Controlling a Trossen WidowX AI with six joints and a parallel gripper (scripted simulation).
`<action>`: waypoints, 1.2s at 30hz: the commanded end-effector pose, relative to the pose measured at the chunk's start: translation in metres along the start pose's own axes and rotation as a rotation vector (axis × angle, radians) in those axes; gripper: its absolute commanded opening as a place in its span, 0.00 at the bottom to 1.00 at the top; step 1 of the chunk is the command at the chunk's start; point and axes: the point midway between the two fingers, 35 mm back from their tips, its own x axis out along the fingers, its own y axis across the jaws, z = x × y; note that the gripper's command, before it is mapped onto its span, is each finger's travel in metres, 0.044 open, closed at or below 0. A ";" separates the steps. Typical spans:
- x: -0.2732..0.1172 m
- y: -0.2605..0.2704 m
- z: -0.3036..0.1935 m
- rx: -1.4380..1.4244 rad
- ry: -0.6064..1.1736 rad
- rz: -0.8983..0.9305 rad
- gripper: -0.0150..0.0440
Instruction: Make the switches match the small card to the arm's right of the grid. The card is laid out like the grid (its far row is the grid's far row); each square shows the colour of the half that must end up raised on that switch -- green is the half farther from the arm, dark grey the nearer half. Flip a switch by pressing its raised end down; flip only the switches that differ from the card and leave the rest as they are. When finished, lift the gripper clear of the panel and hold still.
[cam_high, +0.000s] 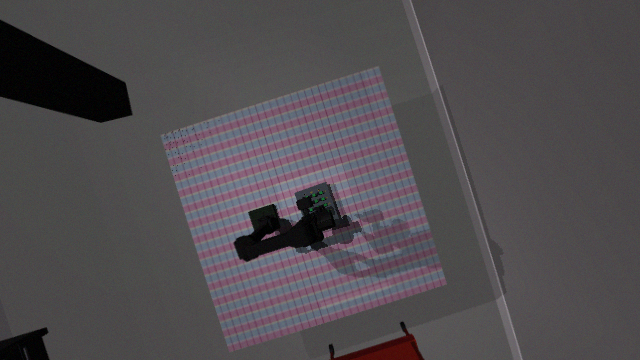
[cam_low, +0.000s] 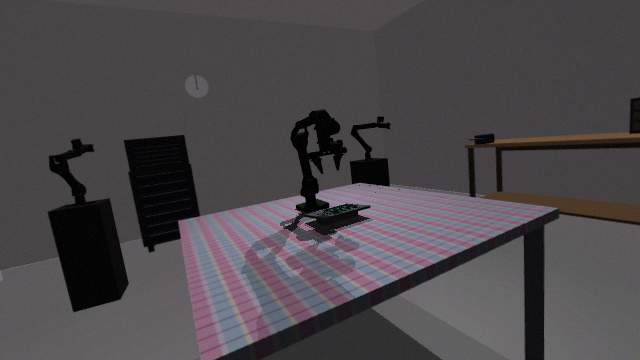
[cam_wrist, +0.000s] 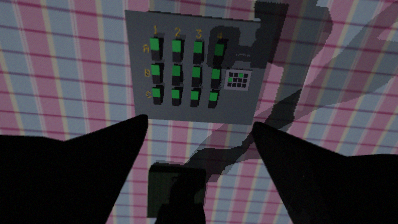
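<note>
The grey switch panel (cam_high: 328, 190) (cam_low: 320, 216) (cam_wrist: 240, 107) lies on the table, with rows A, B and C and columns 1 to 4. Every switch shows a green far half and a dark near half in the wrist view; which half is raised is hard to tell. Switch A4 (cam_wrist: 219, 50) is in shadow. The small card (cam_wrist: 238, 80) is right of the grid; its green squares appear at far row, third column, and middle row, first column, the others dark. My gripper (cam_low: 329, 170) (cam_wrist: 201, 123) is open and empty, high above the panel's near side.
The checked table (cam_high: 280, 310) (cam_low: 450, 225) (cam_wrist: 100, 107) carries the panel and my arm's dark base (cam_low: 304, 205) (cam_wrist: 160, 187). The base stands just nearer than the panel. My arm casts shadows over the panel's right side and the table.
</note>
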 end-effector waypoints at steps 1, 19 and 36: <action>0.003 0.002 0.003 0.000 0.000 -0.001 0.89; 0.135 0.073 0.053 -0.013 0.021 -0.023 0.25; 0.156 0.072 0.053 -0.013 0.023 -0.023 0.25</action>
